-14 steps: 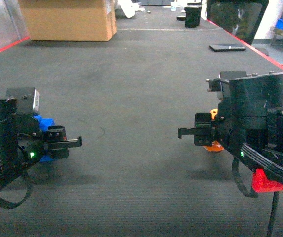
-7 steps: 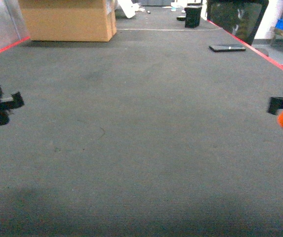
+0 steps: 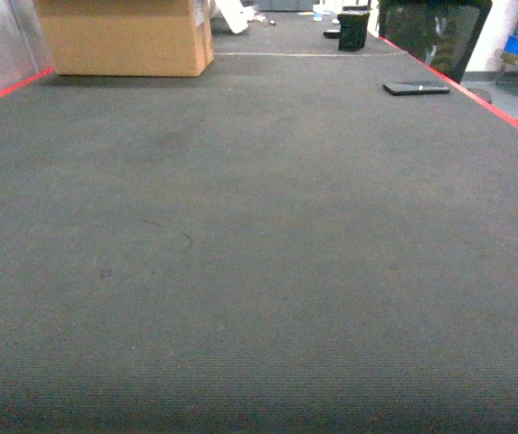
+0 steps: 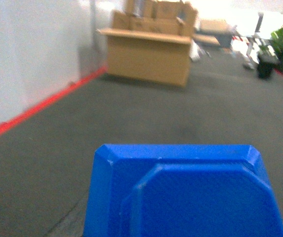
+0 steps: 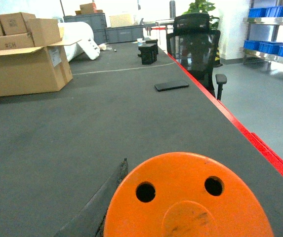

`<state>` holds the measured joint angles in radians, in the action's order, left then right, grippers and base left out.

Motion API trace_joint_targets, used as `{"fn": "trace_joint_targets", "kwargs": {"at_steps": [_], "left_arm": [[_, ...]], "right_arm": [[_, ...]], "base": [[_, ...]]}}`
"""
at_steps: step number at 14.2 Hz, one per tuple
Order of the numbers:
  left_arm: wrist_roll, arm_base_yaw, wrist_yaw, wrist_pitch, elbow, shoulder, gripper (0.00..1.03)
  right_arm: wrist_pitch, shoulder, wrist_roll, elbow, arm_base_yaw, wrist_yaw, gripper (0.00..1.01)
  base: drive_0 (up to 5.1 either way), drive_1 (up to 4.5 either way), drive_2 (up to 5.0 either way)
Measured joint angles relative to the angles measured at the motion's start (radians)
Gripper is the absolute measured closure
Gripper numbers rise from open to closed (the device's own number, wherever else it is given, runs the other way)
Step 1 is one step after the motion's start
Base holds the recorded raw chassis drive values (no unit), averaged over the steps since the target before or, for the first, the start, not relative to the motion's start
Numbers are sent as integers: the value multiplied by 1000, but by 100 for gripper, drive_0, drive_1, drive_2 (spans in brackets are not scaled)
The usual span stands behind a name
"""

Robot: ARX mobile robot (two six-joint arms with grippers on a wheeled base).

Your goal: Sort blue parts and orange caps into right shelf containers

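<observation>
Blue part point(image 4: 183, 192) fills the bottom of the left wrist view and the orange cap point(image 5: 188, 197) fills the bottom of the right wrist view, each sitting right at its own camera, so we judge both are being carried. The fingers are most likely pinching the pieces, but we cannot tell for sure how wide they stand; a dark edge just left of the cap may be one finger, unclear. Neither gripper appears in the head view, only bare dark worktop point(image 3: 259, 271). Further out: a cardboard box point(image 3: 123, 36) at the far left, a flat phone-like item point(image 3: 416, 88) far right, a black chair point(image 5: 195, 37) past the red worktop edge. Right shelf containers point(image 5: 272, 48) show as blue crates on a metal shelf off to the right, well apart from the cap. We read the step as transport: both pieces lifted, nothing dropped yet. Next move calls for turning or driving the base toward that shelf, bringing each piece over its own crate, then releasing; which crate takes which, we cannot tell.
</observation>
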<state>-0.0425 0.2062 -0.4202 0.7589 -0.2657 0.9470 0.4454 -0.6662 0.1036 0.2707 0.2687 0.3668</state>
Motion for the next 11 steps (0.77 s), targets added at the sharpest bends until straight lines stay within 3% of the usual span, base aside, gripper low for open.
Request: {"fn": "trace_joint_targets", "kwargs": {"at_steps": [1, 3, 4, 6, 9, 10, 11], "left_arm": [[11, -23, 76, -64, 3, -31, 61], [19, -47, 174, -129, 21, -80, 61], [20, -50, 182, -137, 26, -90, 61], [25, -76, 279, -162, 76, -154, 61], [25, -115, 327, -200, 143, -252, 61], [25, -173, 398, -220, 161, -292, 61], [25, -207, 407, -237, 174, -322, 61]], "right_arm": [[-33, 9, -14, 2, -5, -24, 58], [-88, 40, -40, -6, -32, -100, 58], [-92, 51, -51, -15, -42, -115, 58], [-93, 97, -74, -59, -82, -174, 58], [-109, 181, -84, -132, -142, -236, 58], [-117, 208, -87, -151, -157, -253, 58], [-130, 235, -90, -162, -206, -322, 58]], "base": [[0, 0, 0], [0, 0, 0], [0, 0, 0], [0, 0, 0], [0, 0, 0], [0, 0, 0], [0, 0, 0]]}}
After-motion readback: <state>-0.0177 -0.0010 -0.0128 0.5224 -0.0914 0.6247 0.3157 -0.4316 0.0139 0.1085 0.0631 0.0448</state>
